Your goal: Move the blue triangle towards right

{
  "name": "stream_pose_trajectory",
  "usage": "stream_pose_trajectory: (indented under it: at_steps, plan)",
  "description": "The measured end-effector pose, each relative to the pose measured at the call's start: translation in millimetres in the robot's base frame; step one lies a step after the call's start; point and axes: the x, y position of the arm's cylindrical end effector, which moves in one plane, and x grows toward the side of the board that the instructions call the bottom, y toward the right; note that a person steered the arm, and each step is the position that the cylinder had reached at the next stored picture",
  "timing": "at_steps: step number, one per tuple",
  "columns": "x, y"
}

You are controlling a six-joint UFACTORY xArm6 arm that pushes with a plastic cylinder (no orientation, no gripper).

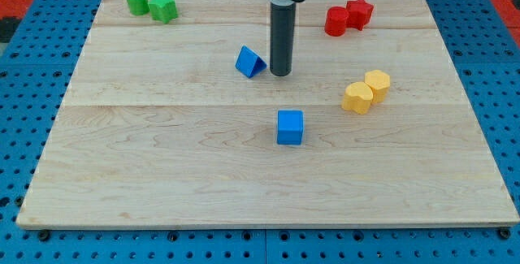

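The blue triangle (250, 62) is a small wedge, its sloped face lit a paler blue and its edge toward the view's right darker, and it sits on the wooden board (162, 166) a little above the middle, left of centre. My tip (280, 74) stands just beside it on the view's right, with a thin gap between the rod and the wedge, so they do not seem to touch (the gap is narrow and hard to judge). There is no pincer on this arm, only the straight dark rod, so nothing opens or closes. The rod's upper end meets its mount, whose upper part is cut off by the view's top. Below the tip, well apart, lies a blue cube (290, 127). Two yellow blocks (366, 92) touch each other at the view's right, two red blocks (348, 16) at the upper right, two green blocks (151, 4) at the upper left; their exact shapes are hard to make out.
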Motion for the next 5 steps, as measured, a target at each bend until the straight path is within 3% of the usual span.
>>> stream_pose_trajectory:
  at_steps: [3, 5]
  plan:
    - [2.8, -148.2]
    - [-14.7, -68.0]
